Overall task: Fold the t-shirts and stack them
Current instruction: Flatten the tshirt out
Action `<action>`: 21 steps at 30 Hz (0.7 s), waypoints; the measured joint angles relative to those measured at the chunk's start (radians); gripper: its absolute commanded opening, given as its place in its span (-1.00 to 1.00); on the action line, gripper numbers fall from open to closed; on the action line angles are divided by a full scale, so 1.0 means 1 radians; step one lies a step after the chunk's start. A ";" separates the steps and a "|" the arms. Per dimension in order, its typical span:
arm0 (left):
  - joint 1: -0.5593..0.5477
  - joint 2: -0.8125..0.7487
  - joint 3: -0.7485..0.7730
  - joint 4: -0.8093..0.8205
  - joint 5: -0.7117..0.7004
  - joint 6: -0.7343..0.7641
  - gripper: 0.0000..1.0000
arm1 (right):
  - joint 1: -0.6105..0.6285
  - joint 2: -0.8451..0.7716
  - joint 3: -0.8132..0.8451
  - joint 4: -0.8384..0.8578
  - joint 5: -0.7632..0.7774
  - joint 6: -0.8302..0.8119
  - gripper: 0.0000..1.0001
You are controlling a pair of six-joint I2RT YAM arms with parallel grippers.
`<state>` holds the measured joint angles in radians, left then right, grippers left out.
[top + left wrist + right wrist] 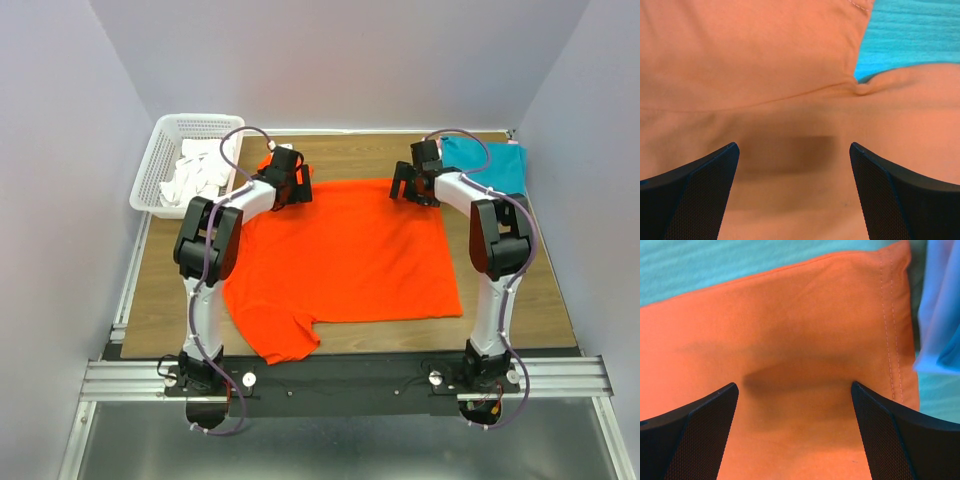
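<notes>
Top view, orange shirt [345, 255] spread flat on table [165, 290], teal shirt [495, 165] laid at far right corner, left wrist view, left gripper [794, 195] held wide open over orange shirt, nothing gripped, right wrist view, right gripper [795, 435] held wide open over its hemmed edge, nothing gripped.

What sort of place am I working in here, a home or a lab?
Probably a lab test cell: plain walls box in a wooden table, and a metal rail at its near edge carries the left arm and right arm.
</notes>
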<state>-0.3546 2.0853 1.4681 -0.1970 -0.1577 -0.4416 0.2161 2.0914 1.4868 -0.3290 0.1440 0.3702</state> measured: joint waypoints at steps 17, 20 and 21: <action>0.024 0.243 0.387 -0.138 0.029 0.033 0.97 | -0.035 0.140 0.196 0.010 0.008 -0.074 1.00; 0.033 0.265 0.426 -0.147 0.042 0.037 0.97 | -0.035 0.146 0.205 0.008 0.008 -0.081 1.00; 0.036 0.269 0.434 -0.150 0.045 0.040 0.97 | -0.035 0.148 0.210 0.006 0.008 -0.084 1.00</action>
<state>-0.3183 2.3547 1.9022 -0.3473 -0.1131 -0.4015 0.1814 2.2398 1.6966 -0.3233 0.1516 0.2867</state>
